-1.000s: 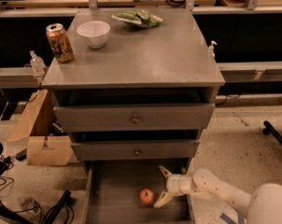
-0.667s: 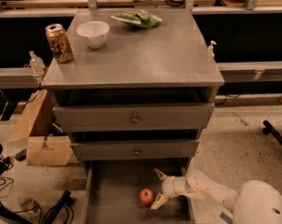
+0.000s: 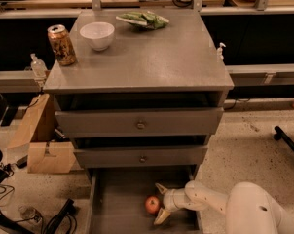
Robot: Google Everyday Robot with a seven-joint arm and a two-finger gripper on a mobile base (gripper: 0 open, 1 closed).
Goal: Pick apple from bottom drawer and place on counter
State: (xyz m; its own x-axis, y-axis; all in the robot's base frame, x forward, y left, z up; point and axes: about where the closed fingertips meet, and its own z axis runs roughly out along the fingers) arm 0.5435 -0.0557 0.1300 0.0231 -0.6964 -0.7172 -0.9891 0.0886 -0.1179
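lower edge crops the bottom drawer [image 3: 115, 199] holding the claw [image 3: 159, 204].

Apple [image 3: 152, 204] in the bottom drawer [image 3: 120, 199]
Small, red-orange, resting on the pulled-out tray's floor — gripper [image 3: 161, 204] spread wide just beside it.

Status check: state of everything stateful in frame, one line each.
gripper: open, low in the bottom drawer, fingertips either side of the apple
apple: on the drawer floor, not clamped
bottom drawer: pulled open
middle drawer: partly open
top drawer: partly open
can: upright on the counter
white bowl: upright beside the can
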